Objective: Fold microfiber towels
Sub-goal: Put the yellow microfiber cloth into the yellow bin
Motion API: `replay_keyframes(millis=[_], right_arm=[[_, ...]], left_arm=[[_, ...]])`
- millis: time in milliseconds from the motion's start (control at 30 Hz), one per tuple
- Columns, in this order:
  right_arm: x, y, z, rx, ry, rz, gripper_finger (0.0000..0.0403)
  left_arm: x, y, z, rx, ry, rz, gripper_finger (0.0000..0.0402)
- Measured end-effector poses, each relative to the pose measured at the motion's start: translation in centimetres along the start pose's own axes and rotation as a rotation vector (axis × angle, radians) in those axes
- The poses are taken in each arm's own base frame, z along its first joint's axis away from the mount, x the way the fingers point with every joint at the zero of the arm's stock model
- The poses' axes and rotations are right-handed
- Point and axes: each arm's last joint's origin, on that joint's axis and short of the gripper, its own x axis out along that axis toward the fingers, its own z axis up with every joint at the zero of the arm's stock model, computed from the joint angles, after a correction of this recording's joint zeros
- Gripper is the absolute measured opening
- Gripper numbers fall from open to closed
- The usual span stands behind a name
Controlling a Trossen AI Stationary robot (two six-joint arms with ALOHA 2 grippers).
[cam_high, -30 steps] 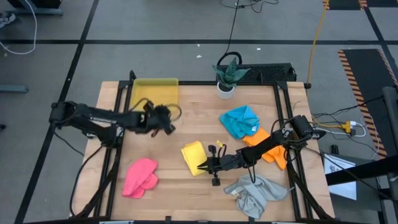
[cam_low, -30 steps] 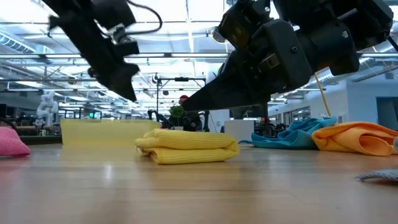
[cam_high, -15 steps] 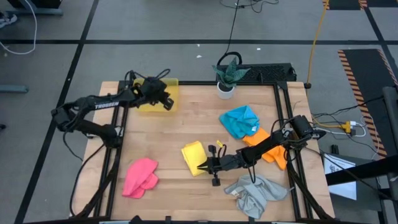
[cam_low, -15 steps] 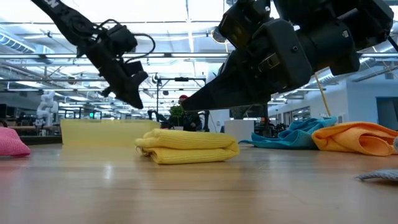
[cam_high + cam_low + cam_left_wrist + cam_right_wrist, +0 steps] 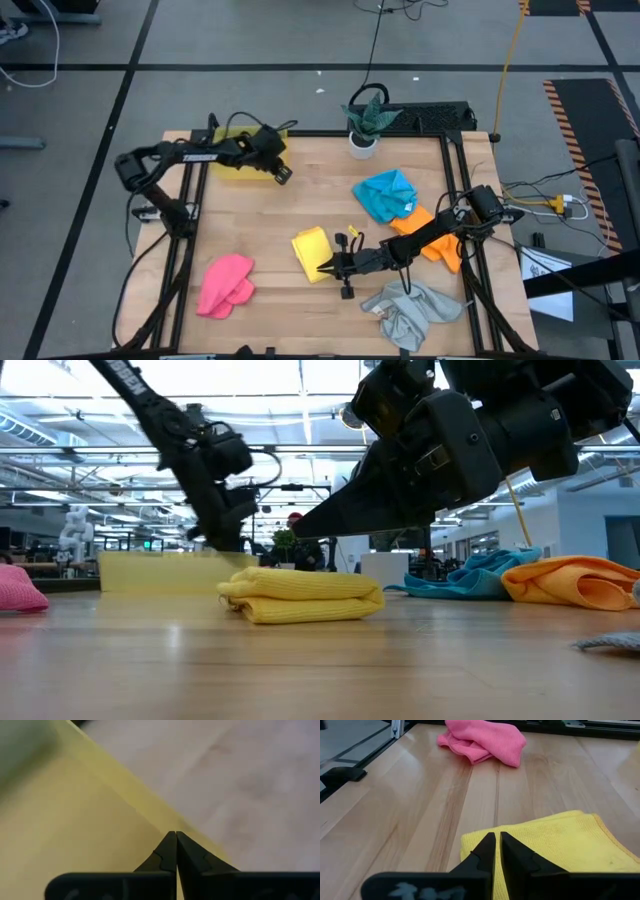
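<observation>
The left gripper (image 5: 283,175) has its fingers pressed together on nothing, at the near corner of the one yellow plastic tray (image 5: 232,148). The right gripper (image 5: 322,267) is likewise closed and empty, its tips at the edge of the folded yellow towel (image 5: 309,250). Five towels lie on the wooden table (image 5: 300,200): that yellow one mid-table, one pink (image 5: 224,284) near the front left, one blue (image 5: 386,194), one orange (image 5: 436,238) and one grey (image 5: 410,310) to the right. One potted plant (image 5: 365,122) stands at the back edge.
</observation>
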Motion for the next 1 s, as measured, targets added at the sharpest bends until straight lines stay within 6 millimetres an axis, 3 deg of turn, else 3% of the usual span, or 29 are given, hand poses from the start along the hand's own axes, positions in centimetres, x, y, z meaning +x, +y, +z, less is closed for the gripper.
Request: replay_keyframes(millis=[233, 433, 600, 833, 1000], right_arm=[[0.0, 0.0, -0.1, -0.002, 0.009, 0.0, 0.0018], [-0.2, 0.5, -0.1, -0.024, 0.015, 0.014, 0.0018], [-1.3, 1.6, 1.1, -0.069, -0.012, 0.05, 0.0018], [-2.8, 2.9, 2.9, -0.092, -0.075, 0.092, 0.0018], [-2.4, 3.0, 1.8, -0.104, -0.018, 0.091, 0.0026]], left_arm=[[0.2, -4.7, 1.6, 0.104, 0.053, -0.149, 0.0006], [-0.6, -10.8, 0.0, 0.255, 0.093, -0.323, 0.0008], [-1.5, -15.5, -1.8, 0.378, 0.062, -0.411, 0.0008], [-5.7, -19.5, -2.1, 0.493, -0.097, -0.398, 0.0006], [-8.7, -20.9, -3.4, 0.577, -0.15, -0.311, 0.0011]])
